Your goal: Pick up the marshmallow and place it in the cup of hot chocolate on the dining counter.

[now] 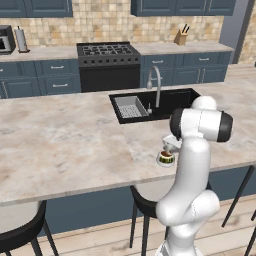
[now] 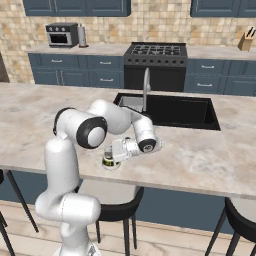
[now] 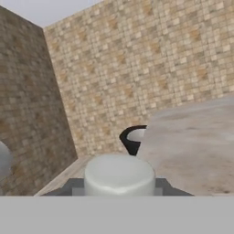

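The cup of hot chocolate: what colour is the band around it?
Yellow-green on the pale cup of hot chocolate, dark brown inside; the left base view shows it best.

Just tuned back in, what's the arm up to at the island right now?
The gripper is shut on the marshmallow, which shows white and stubby between the finger tips in the hand view. The hand sits low over the dining counter, right beside the cup of hot chocolate near the front edge, in front of the sink. The marshmallow isn't in the cup yet.
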